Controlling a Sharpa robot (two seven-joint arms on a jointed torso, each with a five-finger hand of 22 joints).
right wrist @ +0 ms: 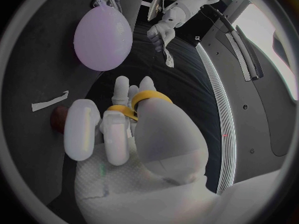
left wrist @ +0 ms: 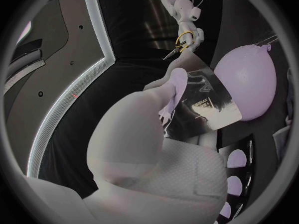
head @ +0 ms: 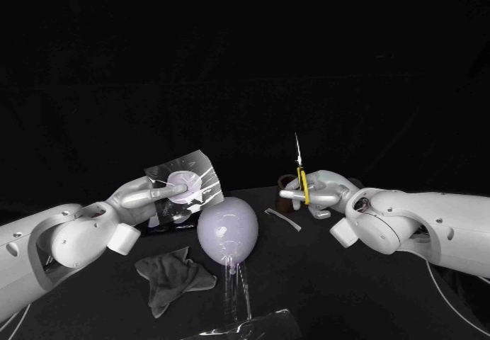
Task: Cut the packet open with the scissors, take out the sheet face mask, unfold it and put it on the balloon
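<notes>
left hand (head: 143,193) holds packet (head: 194,177) well apart from scissors (head: 300,168) in right hand (head: 323,193).

Right wrist view: right hand (right wrist: 134,134) hides scissors' (right wrist: 147,95) blades; packet (left wrist: 209,102) print unreadable.

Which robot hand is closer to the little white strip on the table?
Right. The right hand, holding the scissors, is just beside the strip; the left hand, holding the packet, is beyond the balloon.
</notes>
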